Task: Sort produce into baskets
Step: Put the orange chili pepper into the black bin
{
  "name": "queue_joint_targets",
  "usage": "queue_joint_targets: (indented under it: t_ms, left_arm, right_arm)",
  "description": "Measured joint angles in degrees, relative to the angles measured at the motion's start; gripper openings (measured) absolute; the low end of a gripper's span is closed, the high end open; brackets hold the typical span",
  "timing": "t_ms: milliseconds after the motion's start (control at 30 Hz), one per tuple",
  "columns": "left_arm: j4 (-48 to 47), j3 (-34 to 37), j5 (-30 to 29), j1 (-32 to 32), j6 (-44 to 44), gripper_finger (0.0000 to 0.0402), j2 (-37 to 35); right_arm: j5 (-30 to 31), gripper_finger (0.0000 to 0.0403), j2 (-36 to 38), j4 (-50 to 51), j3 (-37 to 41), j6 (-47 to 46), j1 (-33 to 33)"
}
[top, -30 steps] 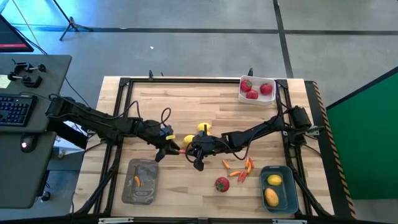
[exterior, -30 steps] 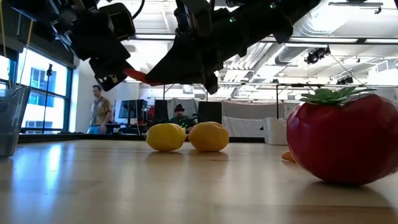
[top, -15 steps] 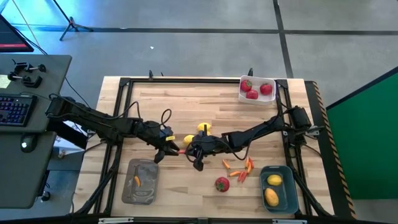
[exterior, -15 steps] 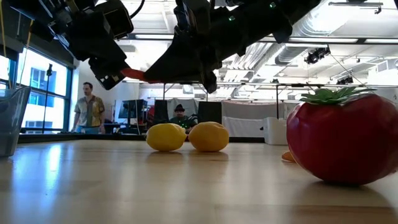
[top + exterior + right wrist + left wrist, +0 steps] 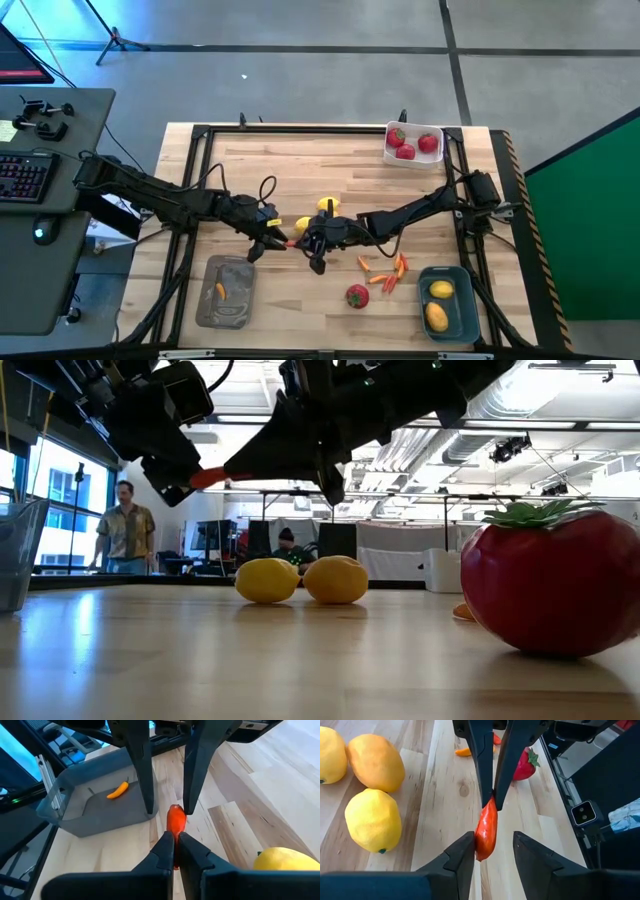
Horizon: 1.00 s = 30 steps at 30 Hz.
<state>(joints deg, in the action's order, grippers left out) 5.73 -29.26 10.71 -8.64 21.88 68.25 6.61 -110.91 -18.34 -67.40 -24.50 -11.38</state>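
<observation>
High view: the two arms are meeting near the middle of the counter (image 5: 250, 160), where a thin red pepper (image 5: 290, 243) is hanging between them above the wood. The right hand (image 5: 303, 243) is pinching one end of the pepper with its fingers clenched. The left hand (image 5: 277, 241) is standing released, its fingers spread at either side of the pepper's other end. Yellow lemons (image 5: 316, 214) are lying just beside them toward 12 o'clock. The grey basket (image 5: 224, 291), toward 7 o'clock, is carrying one small orange pepper (image 5: 220, 290).
</observation>
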Motion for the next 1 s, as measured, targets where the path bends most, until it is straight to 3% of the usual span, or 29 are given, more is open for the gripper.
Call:
queue_joint_targets:
  t_ms: [400, 533, 667, 867, 1000]
  left_arm:
    - [0.05, 0.00, 0.43, 0.00, -3.20, 0.0011, 0.00]
    - [0.09, 0.00, 1.35, 0.00, -3.17, 0.0004, 0.00]
    - [-2.89, -0.94, 4.11, -0.04, -2.94, 0.0001, 0.02]
    - [-18.10, -8.67, 6.04, -2.28, -6.75, 0.0001, -0.58]
    - [-28.34, -13.85, 7.78, -6.11, -4.44, 0.0000, -1.02]
  right_arm:
    - [-1.13, 0.0004, 0.00, -2.35, 0.00, -2.71, 0.00]
    - [-1.13, 0.0015, 0.00, -2.36, 0.00, -5.82, 0.00]
    - [-1.27, 0.0065, 0.00, -2.59, -0.07, -7.70, 0.04]
    - [-2.30, 0.0161, 2.58, -1.33, -0.07, -8.69, 0.09]
    - [-2.61, 0.0192, 6.63, 4.70, -0.10, -7.99, 0.13]
